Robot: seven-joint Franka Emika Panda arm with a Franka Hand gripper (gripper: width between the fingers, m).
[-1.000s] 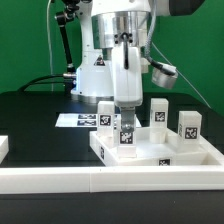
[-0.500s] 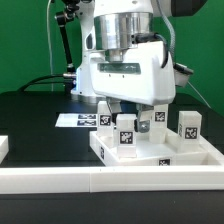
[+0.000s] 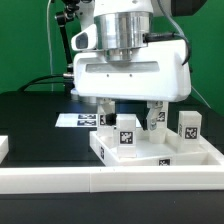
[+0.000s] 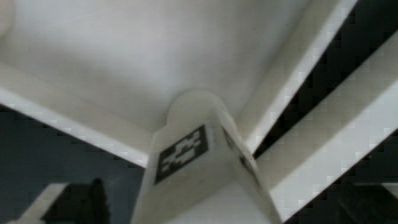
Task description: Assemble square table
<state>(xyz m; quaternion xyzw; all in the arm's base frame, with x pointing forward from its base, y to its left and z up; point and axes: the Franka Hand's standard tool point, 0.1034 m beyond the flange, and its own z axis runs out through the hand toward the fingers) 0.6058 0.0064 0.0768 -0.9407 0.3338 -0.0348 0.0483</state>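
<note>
The arm hangs straight down over the black table (image 3: 30, 125), its wide white wrist block facing the camera. The gripper (image 3: 128, 112) is spread, one finger either side of an upright leg peg (image 3: 127, 132) without pinching it. The square top (image 3: 150, 158), smooth white plastic with a recessed face, lies against the long white rail (image 3: 60, 180); boxy tagged pegs stand on it

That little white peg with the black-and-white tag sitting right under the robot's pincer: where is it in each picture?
Exterior view: the leg peg stands upright on the square top, between the open pincer's fingers.
Wrist view: the same leg peg rises mid-picture, close up.
Shared landmark: the peg's tag.
</note>
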